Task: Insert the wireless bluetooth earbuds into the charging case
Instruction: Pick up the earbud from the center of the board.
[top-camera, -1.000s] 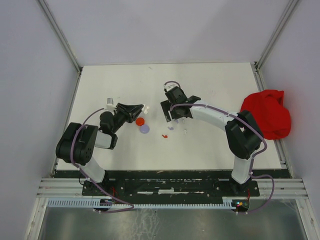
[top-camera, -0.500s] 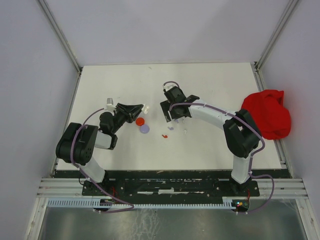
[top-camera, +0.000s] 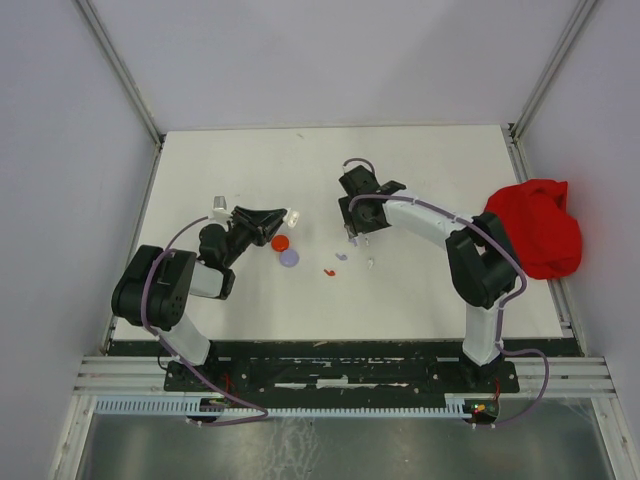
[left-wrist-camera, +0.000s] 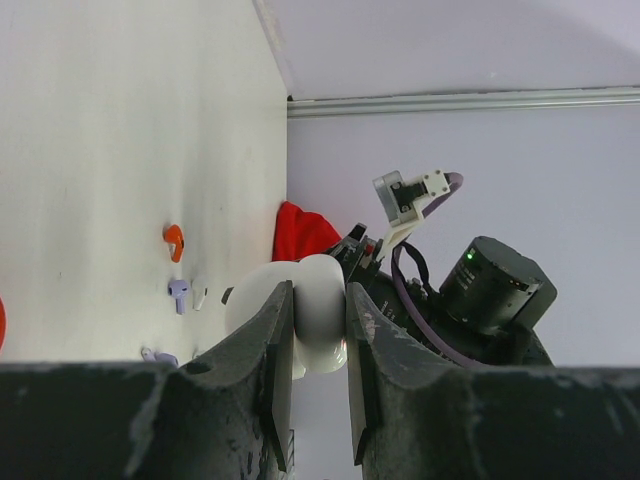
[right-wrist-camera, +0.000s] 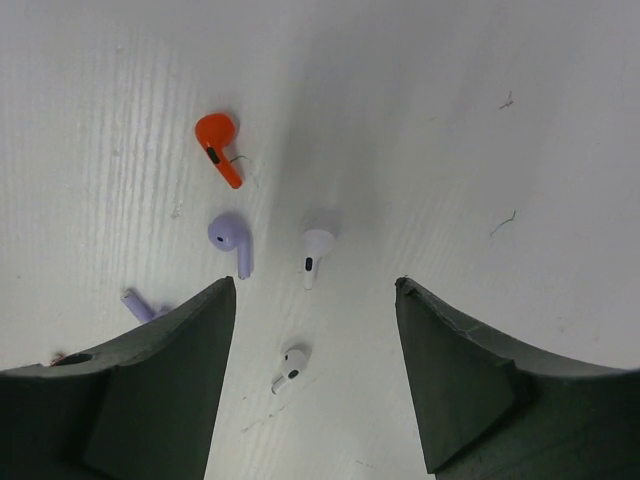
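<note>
Shows right end effector (right-wrist-camera: 312, 300) shifted toward 3 o'clock, jaws wide, empty; earbuds (right-wrist-camera: 314, 252) loose on surface (right-wrist-camera: 480, 120) at its 6 o'clock; left end effector (left-wrist-camera: 318, 332) clamped on charging case (left-wrist-camera: 320, 290). Light, slick, tiny: suggests pinching across stem.

This is a robot test cell in a lab. A bare white worktop (top-camera: 420, 300) is boxed in by plain pale panels (top-camera: 300, 60) on aluminium posts (top-camera: 120, 70), rising behind and to either side of the right claw (top-camera: 356, 232). The arms are bolted to a black plate (top-camera: 340, 372) on slotted metal rails (top-camera: 300, 398), nearer than the claw, with purple cables (top-camera: 352, 161) looping along them.
</note>
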